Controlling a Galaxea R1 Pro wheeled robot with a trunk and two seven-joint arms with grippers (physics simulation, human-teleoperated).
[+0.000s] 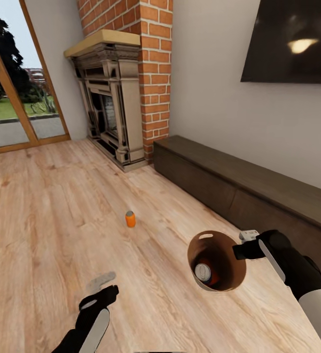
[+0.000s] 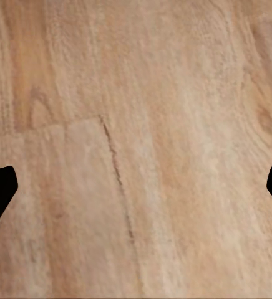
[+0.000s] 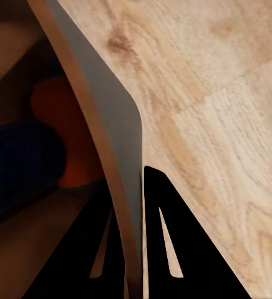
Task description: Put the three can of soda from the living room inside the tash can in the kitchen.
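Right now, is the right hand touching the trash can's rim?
Touching. In the right wrist view, the right hand has its fingers closed on either side of the trash can wall, with no gap. The head view shows the hand at the rim too.

The floor (image 1: 57, 206) is pale honey wood with darker grain streaks and knots. At mid-frame in the head view a can (image 1: 130, 219) is bright orange with a grey top. At lower right the pail (image 1: 218, 261) is copper-brown inside and grey outside; within it lie a dark blue can (image 3: 17, 165) with a silver top and an orange can (image 3: 70, 134). The right gripper (image 1: 246, 243) is black with a white block; its arm turns white near the corner. The left gripper (image 1: 99, 296) is black with a grey strip. The chimney (image 1: 146, 54) at upper centre is red brick with pale mortar; the fireplace (image 1: 109, 103) is grey-brown under a tan mantel. The bench (image 1: 239, 181) is dark brown, the wall (image 1: 209, 108) off-white, the screen (image 1: 293, 39) black, and the door frame (image 1: 13, 98) orange-brown.
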